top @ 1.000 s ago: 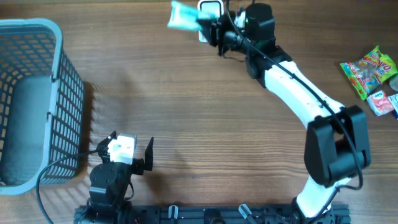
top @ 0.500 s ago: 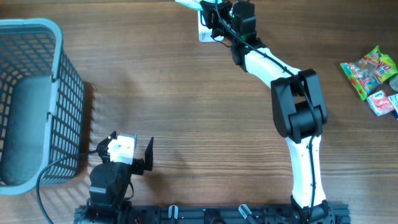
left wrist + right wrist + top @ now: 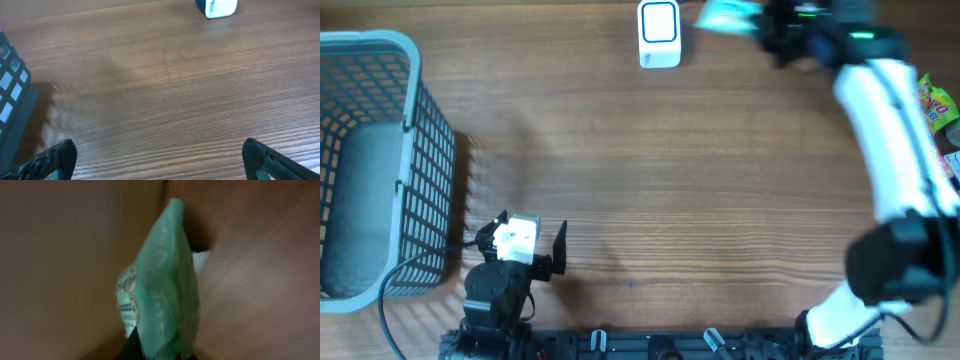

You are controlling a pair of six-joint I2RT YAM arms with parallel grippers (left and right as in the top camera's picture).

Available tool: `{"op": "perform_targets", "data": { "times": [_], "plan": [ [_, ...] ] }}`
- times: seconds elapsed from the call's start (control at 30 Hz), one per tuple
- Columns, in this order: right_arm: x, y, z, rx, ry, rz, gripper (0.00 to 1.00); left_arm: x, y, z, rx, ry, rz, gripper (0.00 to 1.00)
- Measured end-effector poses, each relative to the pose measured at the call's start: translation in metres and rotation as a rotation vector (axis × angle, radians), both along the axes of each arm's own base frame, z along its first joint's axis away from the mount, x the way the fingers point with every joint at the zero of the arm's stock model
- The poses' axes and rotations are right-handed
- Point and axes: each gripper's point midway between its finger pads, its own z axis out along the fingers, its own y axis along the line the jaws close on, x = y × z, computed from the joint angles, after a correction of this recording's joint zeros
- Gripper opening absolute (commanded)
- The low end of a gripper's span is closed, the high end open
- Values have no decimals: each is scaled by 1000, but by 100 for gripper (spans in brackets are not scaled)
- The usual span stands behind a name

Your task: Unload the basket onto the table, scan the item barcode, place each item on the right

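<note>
Right gripper (image 3: 763, 22) is up at the far edge of the table (image 3: 670, 180), just to the right of the scanner (image 3: 659, 33), jaws clamped tight on a green packet (image 3: 728, 14). The packet pokes out of the grip toward the scanner, near it but apart, with a strip of bare wood between the two. The overhead view is smeared around there.

From the right wrist the packet fills the middle of the frame edge-on, pinched at its lower end. The print is too blurred to read, and I cannot tell whether a barcode faces the scanner.

Well away from the scanner, on the near side and off to its left, the left gripper (image 3: 525, 240) sits with jaws spread wide, holding nothing.

Further left of the scanner stands a grey basket (image 3: 415, 120). Far out to the scanner's right, bright snack packets (image 3: 920, 115) lie at the table's edge.
</note>
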Motion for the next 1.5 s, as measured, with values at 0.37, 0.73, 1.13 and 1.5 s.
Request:
{"op": "perform_targets", "data": {
  "times": [0.37, 0.73, 1.13, 1.5],
  "plan": [
    [-113, -240, -192, -335, 313, -172, 100, 0, 0, 1, 0, -2, 0, 100],
    [-164, -147, 146, -547, -607, -14, 100, 0, 0, 0, 0, -2, 0, 100],
    [-298, -70, 227, -740, -902, -47, 100, 0, 0, 0, 0, -2, 0, 100],
    [-340, -33, 160, -953, -1190, 85, 100, 0, 0, 1, 0, -3, 0, 100]
  ]
}}
